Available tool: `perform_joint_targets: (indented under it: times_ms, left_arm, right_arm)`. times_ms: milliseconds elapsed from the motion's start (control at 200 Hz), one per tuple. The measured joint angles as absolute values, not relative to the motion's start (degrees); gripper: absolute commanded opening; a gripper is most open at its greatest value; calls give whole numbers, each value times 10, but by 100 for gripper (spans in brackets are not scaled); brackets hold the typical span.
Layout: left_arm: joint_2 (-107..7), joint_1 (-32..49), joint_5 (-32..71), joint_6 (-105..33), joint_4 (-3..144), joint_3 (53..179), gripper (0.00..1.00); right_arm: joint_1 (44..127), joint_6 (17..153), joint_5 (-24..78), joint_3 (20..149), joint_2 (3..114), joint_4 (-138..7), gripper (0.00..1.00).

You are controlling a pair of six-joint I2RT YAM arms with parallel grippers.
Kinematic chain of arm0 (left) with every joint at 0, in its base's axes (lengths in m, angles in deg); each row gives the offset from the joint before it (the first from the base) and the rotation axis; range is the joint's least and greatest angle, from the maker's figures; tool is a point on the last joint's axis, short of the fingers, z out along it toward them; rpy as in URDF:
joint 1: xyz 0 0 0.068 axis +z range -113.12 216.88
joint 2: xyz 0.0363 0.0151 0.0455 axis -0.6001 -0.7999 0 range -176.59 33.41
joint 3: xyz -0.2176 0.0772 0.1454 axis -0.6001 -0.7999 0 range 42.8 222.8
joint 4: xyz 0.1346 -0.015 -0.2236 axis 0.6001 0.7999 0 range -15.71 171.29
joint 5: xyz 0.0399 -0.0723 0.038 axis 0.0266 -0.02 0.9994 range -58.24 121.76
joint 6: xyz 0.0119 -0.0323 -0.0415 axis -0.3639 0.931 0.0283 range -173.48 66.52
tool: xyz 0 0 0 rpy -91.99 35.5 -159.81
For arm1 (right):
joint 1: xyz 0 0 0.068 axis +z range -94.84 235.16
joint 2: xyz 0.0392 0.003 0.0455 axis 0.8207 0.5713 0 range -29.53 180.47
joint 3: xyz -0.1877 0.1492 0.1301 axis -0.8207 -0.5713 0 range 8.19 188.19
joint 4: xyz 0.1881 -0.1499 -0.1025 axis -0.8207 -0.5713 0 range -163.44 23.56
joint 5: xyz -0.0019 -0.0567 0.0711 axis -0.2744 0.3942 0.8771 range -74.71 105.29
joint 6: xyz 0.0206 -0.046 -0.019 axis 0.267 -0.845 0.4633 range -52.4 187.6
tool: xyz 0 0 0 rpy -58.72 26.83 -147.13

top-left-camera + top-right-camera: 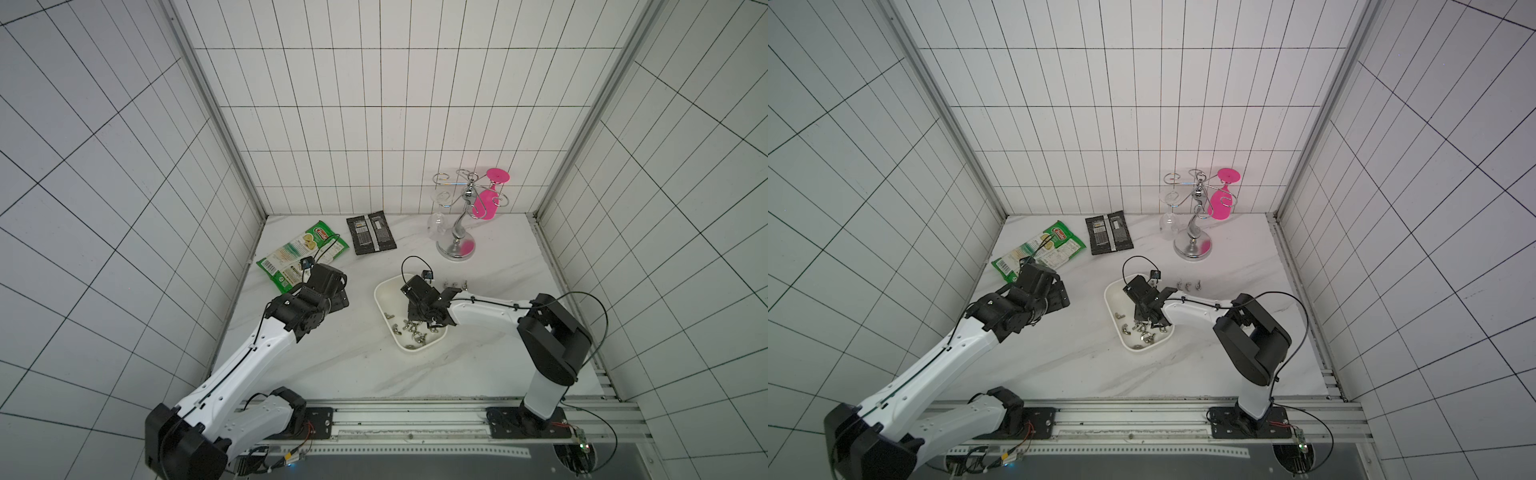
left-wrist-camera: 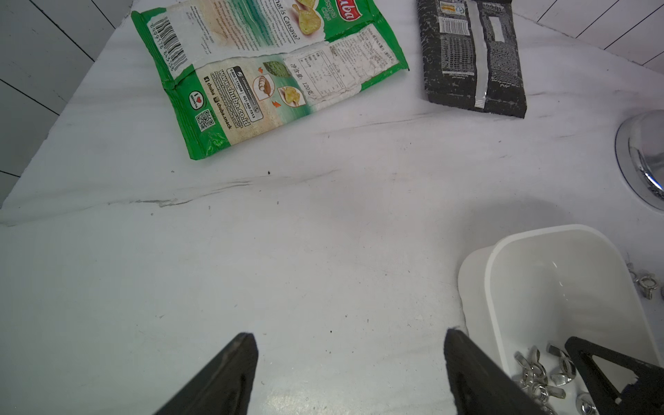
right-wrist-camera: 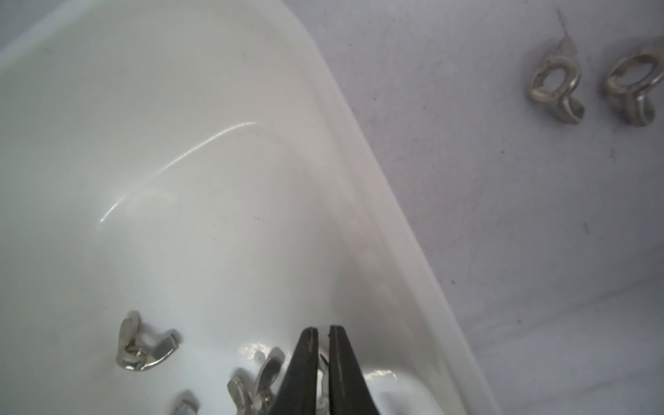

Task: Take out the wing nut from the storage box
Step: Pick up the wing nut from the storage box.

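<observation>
The white storage box (image 1: 384, 287) (image 1: 1113, 291) lies at about the table's middle, with several silver wing nuts (image 1: 411, 329) (image 1: 1142, 332) piled at its near end. My right gripper (image 1: 417, 318) (image 3: 323, 328) reaches down into that end. Its jaws stand almost together, not yet closed on the wing of one wing nut (image 3: 323, 367); loose wing nuts (image 3: 143, 345) lie beside it on the box floor. The left gripper (image 1: 336, 297) (image 2: 351, 334) hovers open and empty over bare table, left of the box (image 2: 539, 233).
Three wing nuts (image 1: 455, 286) (image 3: 555, 86) lie on the table just beyond the box's far right side. A green snack packet (image 1: 301, 255) and a black packet (image 1: 371, 232) lie at the back. A chrome glass rack (image 1: 457, 245) holds a pink glass (image 1: 488, 203).
</observation>
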State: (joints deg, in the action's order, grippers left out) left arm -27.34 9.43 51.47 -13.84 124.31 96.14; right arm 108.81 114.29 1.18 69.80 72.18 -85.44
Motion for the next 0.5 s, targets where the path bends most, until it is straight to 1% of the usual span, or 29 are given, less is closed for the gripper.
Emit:
perform_joint_targets:
  times_ms: [75,150,210,320,500]
  left_arm:
    - [-273,94,515,-138,1243,961,85]
    - [-273,94,515,-139,1244,962,85]
    - [-273,94,515,-139,1244,963,85]
    - [-274,94,515,-139,1245,965,85]
    - [-276,94,515,-139,1245,968,85]
  right_arm:
    - [1084,1136,13,703,722,-854,15]
    - [1083,1131,14,706,721,-854,22]
    - [1083,1128,14,706,719,-857,24]
    - [1085,1122,16,704,714,-860,26]
    - [1089,1120,24,688,705,-859,26]
